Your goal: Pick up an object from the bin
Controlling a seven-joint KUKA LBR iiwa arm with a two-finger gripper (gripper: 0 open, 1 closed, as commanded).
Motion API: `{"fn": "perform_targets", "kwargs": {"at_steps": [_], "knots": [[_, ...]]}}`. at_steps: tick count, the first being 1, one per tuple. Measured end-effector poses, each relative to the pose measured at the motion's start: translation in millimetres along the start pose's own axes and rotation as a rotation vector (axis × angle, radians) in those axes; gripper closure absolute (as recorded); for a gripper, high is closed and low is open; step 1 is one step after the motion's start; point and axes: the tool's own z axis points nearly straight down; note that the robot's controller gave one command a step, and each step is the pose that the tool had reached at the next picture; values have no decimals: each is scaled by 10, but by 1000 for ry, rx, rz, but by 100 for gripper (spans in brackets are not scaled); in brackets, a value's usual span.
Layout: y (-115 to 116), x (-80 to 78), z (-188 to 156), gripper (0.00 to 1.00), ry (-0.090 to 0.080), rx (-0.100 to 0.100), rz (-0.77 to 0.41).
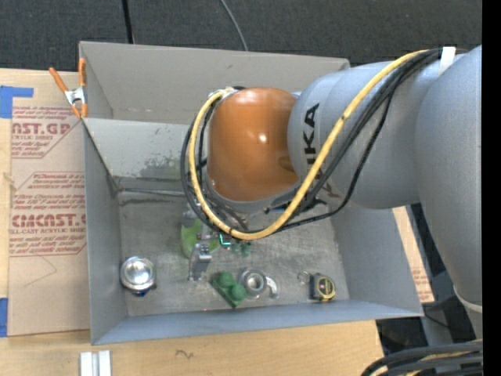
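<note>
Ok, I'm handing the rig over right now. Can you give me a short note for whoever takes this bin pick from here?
Gripper: low over the floor of the bin, about mid-bin. Open or shut cannot be told from this view, and no thing is seen held.
Things: a pale green piece lies right beside the gripper, on the view's left. A dark green piece and a metal ring are near the front wall. A yellow-black tape measure is at front right and a shiny silver cap at front left.
Done: arm is down among the things.
Left: grasp one (the pale green piece is nearest) and lift it out.
</note>
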Motion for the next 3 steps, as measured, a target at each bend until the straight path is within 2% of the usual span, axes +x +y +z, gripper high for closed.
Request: {"fn": "perform_targets", "kwargs": {"at_steps": [1, 2, 3], "knots": [[-404, -394, 987, 0, -3, 1, 253], [-1016, 198, 1164, 0, -16, -9, 273], [-992, 202, 1148, 100, -7, -7, 265]]}}
